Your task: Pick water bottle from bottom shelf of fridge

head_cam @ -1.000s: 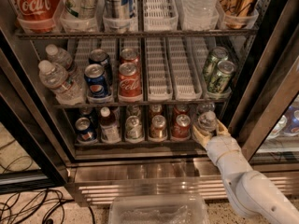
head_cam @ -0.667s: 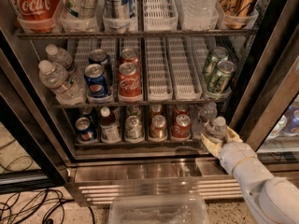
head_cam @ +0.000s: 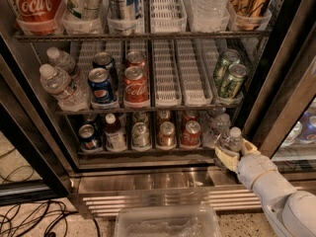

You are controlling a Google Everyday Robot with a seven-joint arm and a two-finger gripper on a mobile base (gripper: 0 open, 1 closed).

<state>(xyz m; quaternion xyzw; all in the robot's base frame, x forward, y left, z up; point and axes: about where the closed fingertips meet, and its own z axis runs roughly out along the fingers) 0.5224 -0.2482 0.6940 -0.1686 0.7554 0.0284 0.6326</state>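
The fridge (head_cam: 148,181) stands open in front of me, seen from above. My gripper (head_cam: 235,152) is at the right front corner of the bottom shelf (head_cam: 148,152), shut on the water bottle (head_cam: 231,141). The small clear bottle stands upright between the yellowish pads (head_cam: 223,158), and its white cap shows above them. It is held just in front of the shelf's front edge, close to the black door frame (head_cam: 276,98). My white arm reaches in from the lower right.
A second clear bottle (head_cam: 217,123) stands at the right of the bottom shelf, with several cans (head_cam: 166,133) and a dark-drink bottle (head_cam: 114,132) to its left. A clear plastic bin (head_cam: 168,223) sits below the steel base. Cables (head_cam: 29,216) lie on the floor at left.
The gripper, shut on the water bottle, has moved right and out toward me, bringing the bottle from the shelf's right lane to just past its front edge.
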